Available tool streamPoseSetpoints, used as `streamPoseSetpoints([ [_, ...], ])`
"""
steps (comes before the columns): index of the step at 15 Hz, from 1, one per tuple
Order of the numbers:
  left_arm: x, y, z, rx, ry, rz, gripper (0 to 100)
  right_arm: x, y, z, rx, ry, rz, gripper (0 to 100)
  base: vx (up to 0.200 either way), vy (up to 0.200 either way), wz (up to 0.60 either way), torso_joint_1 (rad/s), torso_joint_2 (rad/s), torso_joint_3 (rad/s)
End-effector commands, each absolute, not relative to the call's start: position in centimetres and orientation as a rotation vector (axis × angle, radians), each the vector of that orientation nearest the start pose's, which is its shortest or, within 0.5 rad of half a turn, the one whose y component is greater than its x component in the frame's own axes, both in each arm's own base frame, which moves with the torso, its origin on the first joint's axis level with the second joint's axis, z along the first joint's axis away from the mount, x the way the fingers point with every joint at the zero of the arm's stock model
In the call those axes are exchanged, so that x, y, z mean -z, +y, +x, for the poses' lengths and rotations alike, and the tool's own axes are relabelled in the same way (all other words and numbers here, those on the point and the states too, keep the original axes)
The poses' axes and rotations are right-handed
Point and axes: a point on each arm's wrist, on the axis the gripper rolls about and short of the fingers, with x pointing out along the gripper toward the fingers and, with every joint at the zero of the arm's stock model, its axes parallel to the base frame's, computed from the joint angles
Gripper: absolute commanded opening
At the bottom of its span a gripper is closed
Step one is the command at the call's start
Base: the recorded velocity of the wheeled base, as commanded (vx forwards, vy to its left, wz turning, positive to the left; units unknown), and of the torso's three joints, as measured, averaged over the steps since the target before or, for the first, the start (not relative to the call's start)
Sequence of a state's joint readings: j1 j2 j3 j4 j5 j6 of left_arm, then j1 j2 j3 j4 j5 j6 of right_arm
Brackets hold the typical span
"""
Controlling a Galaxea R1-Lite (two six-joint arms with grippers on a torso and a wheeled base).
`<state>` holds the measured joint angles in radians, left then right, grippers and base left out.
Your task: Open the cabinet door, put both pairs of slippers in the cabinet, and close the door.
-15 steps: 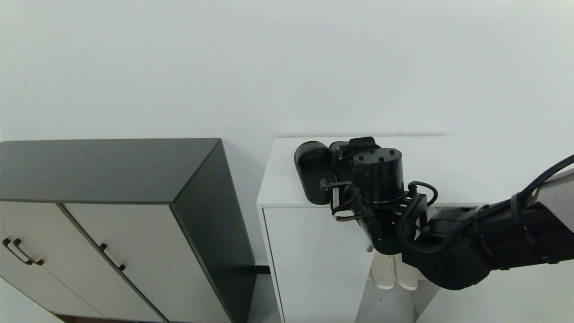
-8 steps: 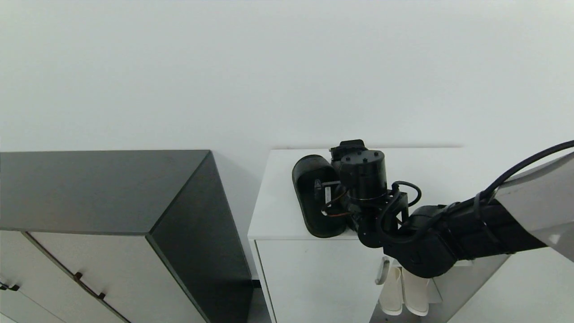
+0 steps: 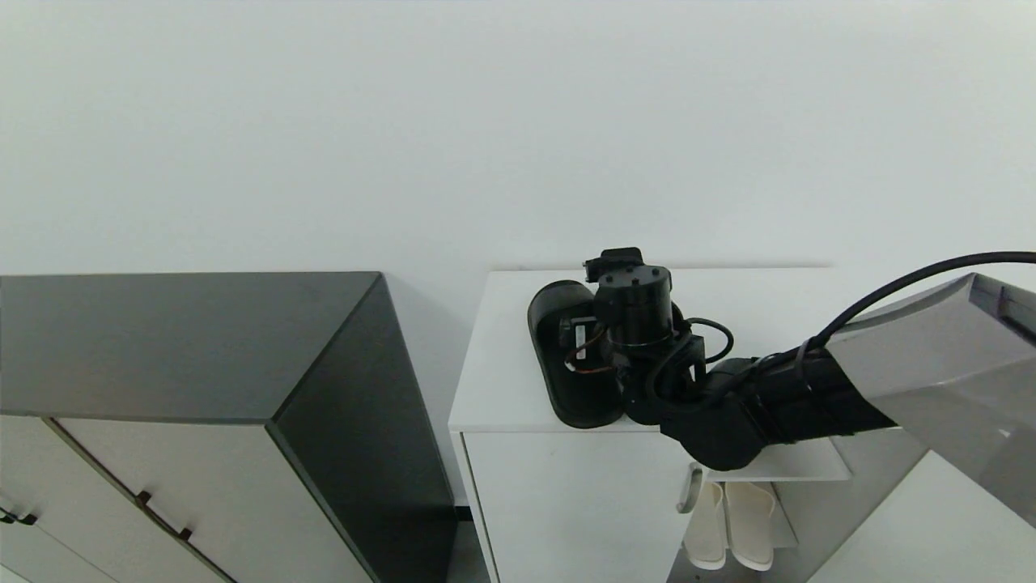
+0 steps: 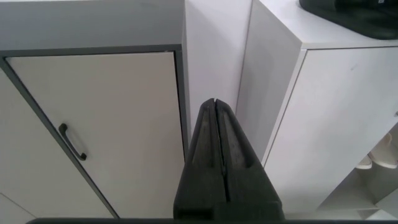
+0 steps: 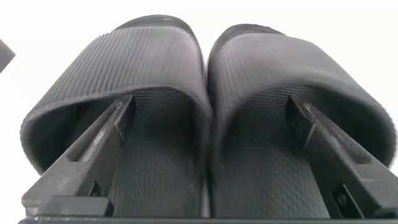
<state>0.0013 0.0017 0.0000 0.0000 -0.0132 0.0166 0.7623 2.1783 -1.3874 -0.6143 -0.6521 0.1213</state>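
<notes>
A small white label (image 3: 579, 332) on the right arm's wrist was too small to read. The right pincer (image 5: 211, 104) was spread wide over the top of the white cabinet (image 3: 502, 356), one finger (image 5: 93, 162) pushed under the strap of each of the black slippers (image 5: 205, 81), along its outer side. From the wrist camera I could not tell whether the fingers pressed on the straps or only lay inside them. The two black slippers lay side by side, touching, on the cabinet top near its front edge. Seen from the head, one black slipper showed in full and the other was hidden behind the arm, as was the pincer itself. The cabinet's right half stood open, and the white slippers (image 3: 728, 526) sat together on a low shelf inside, their lower ends just above the picture's bottom edge. A metal handle (image 3: 688, 488) showed on the closed left door. The left pincer (image 4: 215, 102) was closed tight, finger against finger, holding nothing, low before the gap between the white cabinet and a dark cabinet (image 3: 202, 340) to its left.
</notes>
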Motion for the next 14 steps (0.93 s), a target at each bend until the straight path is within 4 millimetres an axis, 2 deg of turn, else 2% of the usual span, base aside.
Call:
streamPoseSetpoints([
  [1,-7.6,0.0,-2.3,0.012,0.001,0.017,0,-15.1,29.9,34.1,-0.089,0.144,0.004,100,0.000,0.000,0.00,0.000,0.00,0.000],
  [2,-7.6,0.0,-2.3,0.012,0.001,0.017,0,-15.2,30.0,34.7,-0.082,0.144,0.003,100,0.000,0.000,0.00,0.000,0.00,0.000],
  [3,-7.6,0.0,-2.3,0.012,0.001,0.017,0,-15.2,30.1,34.8,-0.082,0.147,0.000,0,0.000,0.000,0.00,0.000,0.00,0.000],
  [7,-7.6,0.0,-2.3,0.012,0.001,0.018,0,-15.8,30.1,34.9,-0.079,0.138,0.005,0,0.000,0.000,0.00,0.000,0.00,0.000],
  [10,-7.6,0.0,-2.3,0.012,0.000,0.018,0,-18.7,29.1,33.3,-0.089,0.113,0.024,0,0.000,0.000,0.00,0.000,0.00,0.000],
  [12,-7.6,0.0,-2.3,0.012,0.001,0.018,0,-19.6,28.3,31.4,-0.106,0.124,0.015,0,0.000,0.000,0.00,0.000,0.00,0.000],
  [14,-7.6,0.0,-2.3,0.012,0.001,0.018,0,-20.3,27.0,26.6,-0.232,0.164,-0.012,0,0.000,0.000,0.00,0.000,0.00,0.000],
])
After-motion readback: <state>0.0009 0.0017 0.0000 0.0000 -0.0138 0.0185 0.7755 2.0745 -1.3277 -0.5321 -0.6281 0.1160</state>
